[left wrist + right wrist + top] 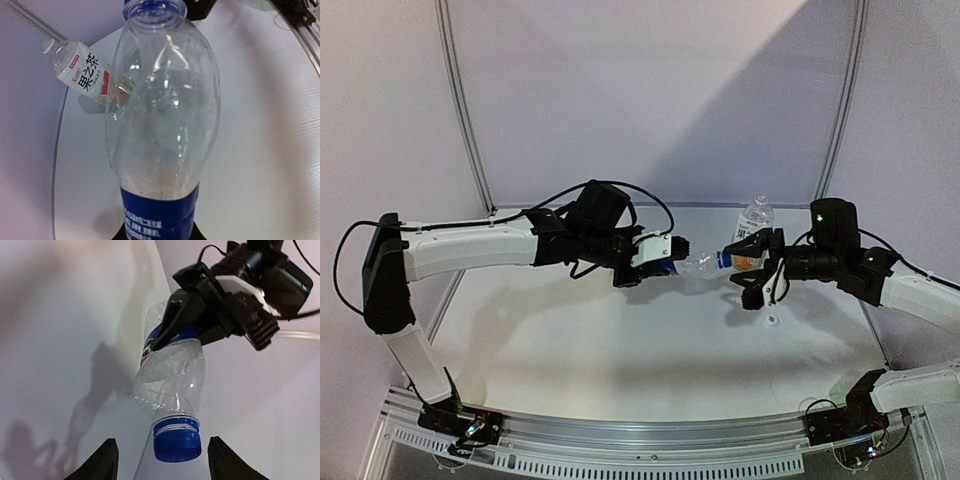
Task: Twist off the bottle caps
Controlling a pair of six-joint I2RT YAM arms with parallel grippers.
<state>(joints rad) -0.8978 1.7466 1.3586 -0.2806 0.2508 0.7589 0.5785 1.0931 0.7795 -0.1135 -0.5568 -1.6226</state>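
My left end effector point(670, 253) grips the bottle point(698, 263) by its label end, midair. The right end effector point(163, 454) is open, straddling the cap point(177, 440) without contact. The bottle looks light and crushable, so I'd pinch the stiff cap.

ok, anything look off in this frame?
Yes. The Pepsi bottle, held in mid-air by the left gripper, is creased and dented along its clear body, as if squeezed out of shape. A small white round item also lies loose on the table below the right gripper. It is too small to identify.
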